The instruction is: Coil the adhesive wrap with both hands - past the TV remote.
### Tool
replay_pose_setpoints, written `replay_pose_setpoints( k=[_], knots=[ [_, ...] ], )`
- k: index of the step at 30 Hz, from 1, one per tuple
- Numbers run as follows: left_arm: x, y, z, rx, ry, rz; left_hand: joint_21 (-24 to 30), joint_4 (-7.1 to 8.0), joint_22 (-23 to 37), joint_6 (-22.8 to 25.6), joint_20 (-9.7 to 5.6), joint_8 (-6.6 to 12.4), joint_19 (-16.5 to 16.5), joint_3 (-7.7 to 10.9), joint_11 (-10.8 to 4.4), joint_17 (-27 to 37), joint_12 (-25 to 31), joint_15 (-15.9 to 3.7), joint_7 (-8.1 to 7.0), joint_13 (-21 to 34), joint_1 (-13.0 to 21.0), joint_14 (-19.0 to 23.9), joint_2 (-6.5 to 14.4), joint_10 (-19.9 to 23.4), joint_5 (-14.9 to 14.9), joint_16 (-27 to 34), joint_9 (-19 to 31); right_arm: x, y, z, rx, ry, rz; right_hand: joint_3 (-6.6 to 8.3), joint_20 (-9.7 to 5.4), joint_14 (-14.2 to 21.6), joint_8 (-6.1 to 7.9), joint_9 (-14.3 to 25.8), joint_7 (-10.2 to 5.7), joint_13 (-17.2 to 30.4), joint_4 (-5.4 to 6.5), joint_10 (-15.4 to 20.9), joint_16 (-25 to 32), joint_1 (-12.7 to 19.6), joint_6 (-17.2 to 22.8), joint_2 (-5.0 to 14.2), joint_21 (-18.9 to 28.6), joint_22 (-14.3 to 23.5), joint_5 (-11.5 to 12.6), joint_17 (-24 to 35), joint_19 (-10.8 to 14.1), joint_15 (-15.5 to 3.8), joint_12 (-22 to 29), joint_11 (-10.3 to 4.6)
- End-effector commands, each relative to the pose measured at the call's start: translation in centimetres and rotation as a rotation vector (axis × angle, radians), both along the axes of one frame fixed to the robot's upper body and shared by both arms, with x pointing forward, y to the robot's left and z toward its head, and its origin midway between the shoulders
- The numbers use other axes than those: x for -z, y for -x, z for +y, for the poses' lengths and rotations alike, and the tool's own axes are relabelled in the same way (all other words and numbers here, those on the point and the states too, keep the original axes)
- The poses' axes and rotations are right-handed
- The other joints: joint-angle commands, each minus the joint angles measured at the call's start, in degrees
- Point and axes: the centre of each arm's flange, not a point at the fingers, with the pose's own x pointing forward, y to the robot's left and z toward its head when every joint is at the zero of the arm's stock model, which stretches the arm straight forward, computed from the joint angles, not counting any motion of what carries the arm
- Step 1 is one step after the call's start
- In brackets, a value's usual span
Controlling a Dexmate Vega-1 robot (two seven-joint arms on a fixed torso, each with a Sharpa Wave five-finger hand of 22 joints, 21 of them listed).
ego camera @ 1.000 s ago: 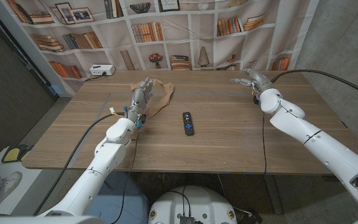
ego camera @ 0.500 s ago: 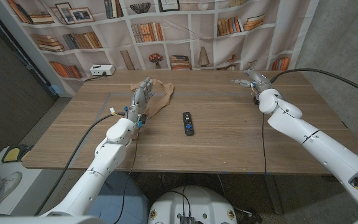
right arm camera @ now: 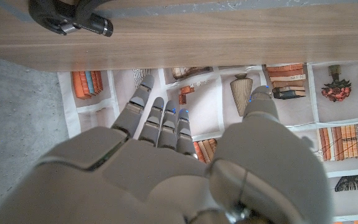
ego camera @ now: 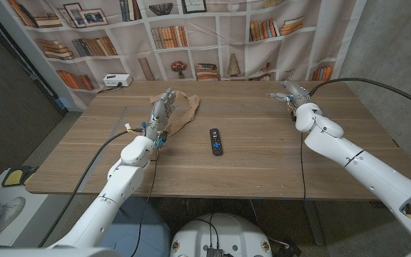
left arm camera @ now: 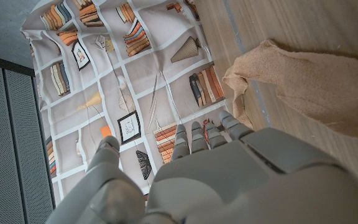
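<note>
On the long wooden table (ego camera: 248, 153), the small black TV remote (ego camera: 215, 141) lies near the middle. The tan, crumpled strip of adhesive wrap (ego camera: 184, 114) lies behind and to the left of it, toward the far edge. The left hand (ego camera: 161, 113) is just beside the wrap on its left. The right hand (ego camera: 289, 92) is at the far right of the table, well apart from both. A white box (ego camera: 117, 81) stands at the far left corner, before the bookshelf backdrop (ego camera: 212, 36).

My left hand (ego camera: 162, 109) stands beside the tan adhesive wrap (ego camera: 183, 114), fingers straight, holding nothing. TV remote (ego camera: 215, 141) lies mid-table, nearer me than the wrap. My right hand (ego camera: 289, 92) sits near the far edge, fingers extended, empty.
</note>
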Motion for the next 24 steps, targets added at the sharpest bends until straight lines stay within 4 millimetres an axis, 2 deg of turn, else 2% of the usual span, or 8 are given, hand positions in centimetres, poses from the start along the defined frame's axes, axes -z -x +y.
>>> replay_pose_setpoints(
  k=[1, 11, 17, 24],
  knots=[
    [0.2, 0.3, 0.3, 0.007, -0.007, -0.001, 0.0, -0.34, 0.2, -0.2, 0.18, 0.0, 0.3, 0.02, -0.09, 0.1, 0.3, -0.17, -0.13, 0.2, -0.1, -0.5, 0.5, 0.8, 0.2, 0.2, 0.2, 0.6, 0.2, -0.2, 0.058, 0.032, 0.012, -0.17, -0.22, 0.1, 0.31, 0.3, -0.19, 0.2, 0.19, 0.4, -0.1, -0.3, 0.5, -0.15, 0.0, 0.1, 0.1, 0.2, 0.1, -0.55, 0.1, 0.02],
    [0.3, 0.2, 0.4, 0.01, -0.01, 0.005, 0.0, -0.35, 0.2, -0.1, 0.16, 0.02, 0.3, 0.01, -0.05, 0.1, 0.3, -0.2, -0.18, 0.2, -0.1, -0.4, 0.6, 0.8, 0.2, 0.3, 0.2, 1.3, -0.1, -0.7, 0.076, 0.042, 0.03, -0.16, 0.3, 0.2, 0.28, 0.3, -0.45, 0.2, 0.2, 0.7, -0.1, -0.2, 0.8, -0.11, 0.0, 0.1, 0.1, 0.2, 0.4, -0.77, 0.1, -0.26],
    [0.3, 0.2, 0.5, 0.008, -0.014, 0.005, 0.0, -0.36, 0.2, -0.1, 0.18, 0.04, 0.3, -0.01, -0.21, 0.1, 0.2, -0.16, -0.13, 0.2, 0.0, -0.5, 0.6, 0.7, 0.2, 0.3, 0.2, 1.5, -0.5, -1.1, 0.06, 0.044, 0.031, -0.19, 0.52, -0.2, 0.06, 0.3, -2.08, 0.3, 0.25, 0.2, -0.4, -0.3, 0.7, -0.11, -0.3, 0.1, 0.1, 0.2, 0.3, -1.11, -0.3, -1.04],
    [0.2, 0.2, 0.8, 0.004, -0.015, 0.002, 0.0, -0.38, 0.2, -0.1, 0.13, 0.02, 0.3, -0.03, -0.28, 0.1, 0.2, -0.19, -0.16, 0.2, 0.0, -0.5, 0.6, 0.8, 0.2, 0.3, 0.2, 1.5, -0.8, -1.7, 0.039, 0.059, 0.025, -0.18, 0.55, -0.4, -0.03, 0.4, -2.48, 0.3, 0.28, 0.5, -0.5, -0.3, 0.7, -0.05, -0.5, 0.1, 0.1, 0.2, -0.1, -1.34, -0.2, -1.5]
  ],
)
